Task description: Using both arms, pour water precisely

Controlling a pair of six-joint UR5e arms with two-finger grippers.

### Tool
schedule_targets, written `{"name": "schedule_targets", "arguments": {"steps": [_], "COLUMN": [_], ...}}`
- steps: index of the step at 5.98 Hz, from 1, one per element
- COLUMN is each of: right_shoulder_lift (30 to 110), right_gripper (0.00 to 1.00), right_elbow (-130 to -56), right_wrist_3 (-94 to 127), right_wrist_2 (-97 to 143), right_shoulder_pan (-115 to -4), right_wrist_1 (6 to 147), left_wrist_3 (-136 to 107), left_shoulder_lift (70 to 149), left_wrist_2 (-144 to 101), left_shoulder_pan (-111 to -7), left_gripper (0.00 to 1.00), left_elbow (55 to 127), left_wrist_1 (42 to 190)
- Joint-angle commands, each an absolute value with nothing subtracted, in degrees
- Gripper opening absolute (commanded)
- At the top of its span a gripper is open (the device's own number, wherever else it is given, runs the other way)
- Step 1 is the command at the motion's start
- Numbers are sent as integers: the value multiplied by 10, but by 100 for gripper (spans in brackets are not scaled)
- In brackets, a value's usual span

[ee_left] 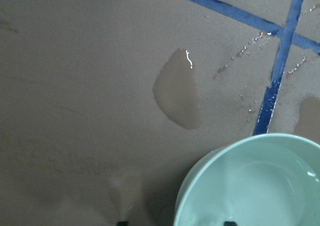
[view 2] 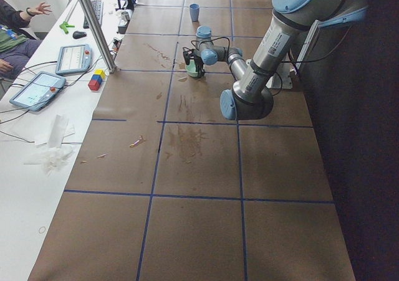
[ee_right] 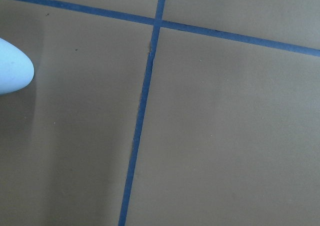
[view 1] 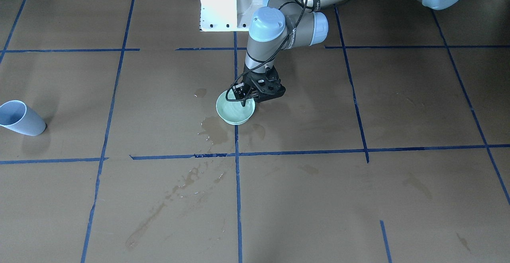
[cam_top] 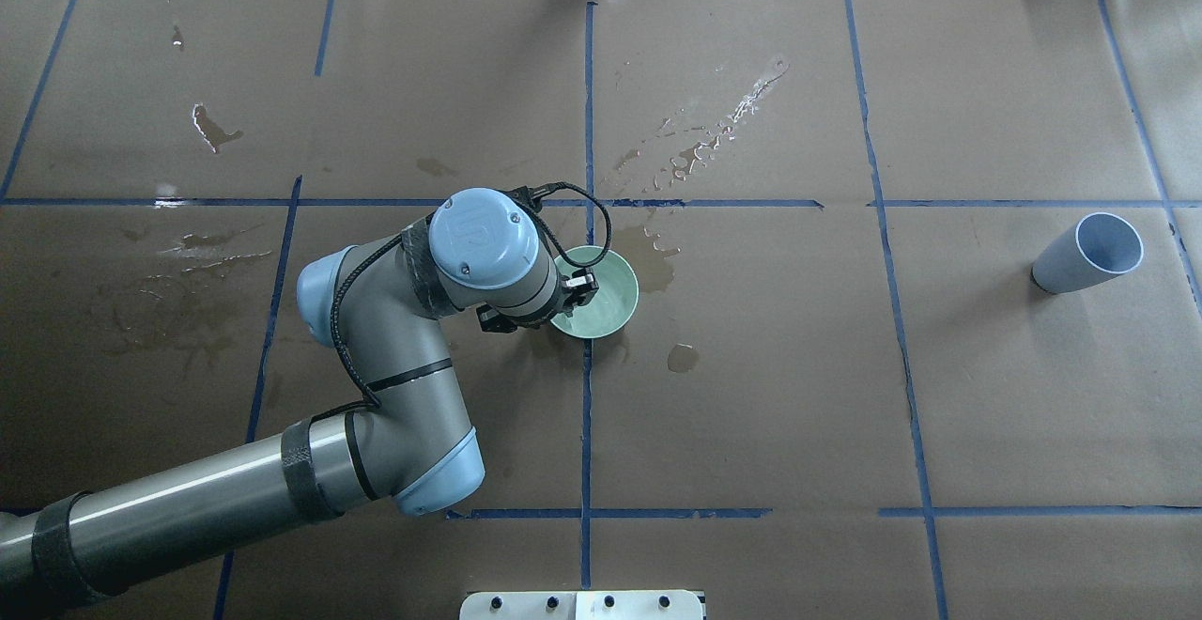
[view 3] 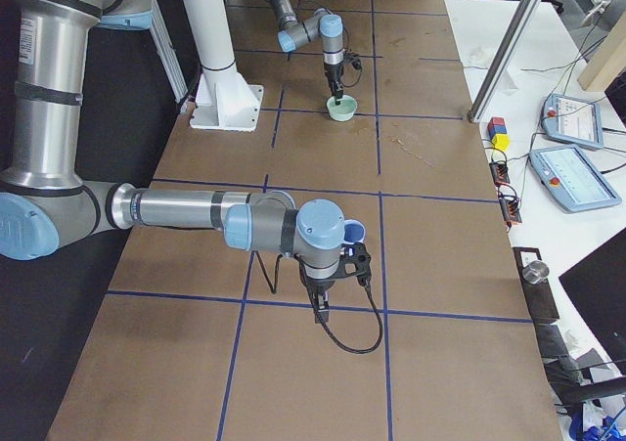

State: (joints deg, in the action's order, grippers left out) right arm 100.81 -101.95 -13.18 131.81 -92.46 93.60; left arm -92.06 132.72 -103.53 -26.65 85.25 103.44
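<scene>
The right gripper (view 3: 320, 304) shows only in the side view, small and under its wrist, so I cannot tell if its fingers are apart or together. It hangs near the blue cup (cam_top: 1089, 254), whose inside I cannot read. The left gripper (view 1: 241, 99) is spread across the rim of the green bowl (cam_top: 615, 296), one finger inside and one outside. The bowl seems to hold a little water (ee_left: 270, 186). Puddles (ee_left: 177, 93) lie on the brown paper (view 1: 398, 95) beside it.
</scene>
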Motion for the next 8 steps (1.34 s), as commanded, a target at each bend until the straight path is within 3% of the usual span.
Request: {"name": "schedule_targets", "arguments": {"steps": [1,2,5,8], "right_shoulder_lift": [1008,1008,1008,1008], "right_gripper": [100,100,100,100], "right_elbow": [-1020,-1020,-1020,-1019], "right_wrist_3": [-132,-132,-132,-132], "right_wrist_2": [1317,1317,1318,1318], "right_shoulder_pan": [-925,-925,-924,-919], "right_wrist_1": [936,936,936,936], "left_wrist_3": [-894,-875,-873,-799], "left_shoulder_lift": [1326,1325,1322,1224], "left_wrist_2": [-1035,-1036,-1056,-1211], "left_shoulder_pan": [-266,-267,-286,-399], "left_gripper": [5,0,0,0], "left_elbow": [853,853,895,1003], "left_wrist_1": [1034,1033,1027,1030]}}
